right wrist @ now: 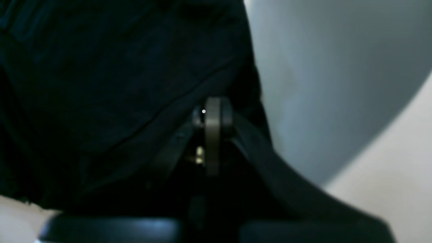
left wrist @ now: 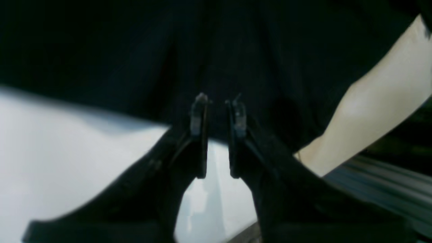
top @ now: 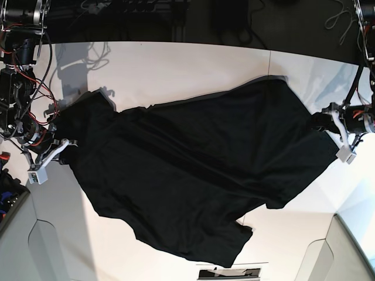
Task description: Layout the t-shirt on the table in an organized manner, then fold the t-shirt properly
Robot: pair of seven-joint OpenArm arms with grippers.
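T-shirt (top: 193, 175): soft black cloth, big and wrinkly, spread on the table. Its long way runs side to side between the two arms, with one flap hanging toward the near edge.
Table (top: 176, 70): smooth, white and flat, with a thin dark line across it.
Left gripper (left wrist: 218, 101): thin dark fingers a little apart, above the shirt's edge.
Right gripper (right wrist: 212, 111): fingers pressed tight together, pinching the shirt's other end.
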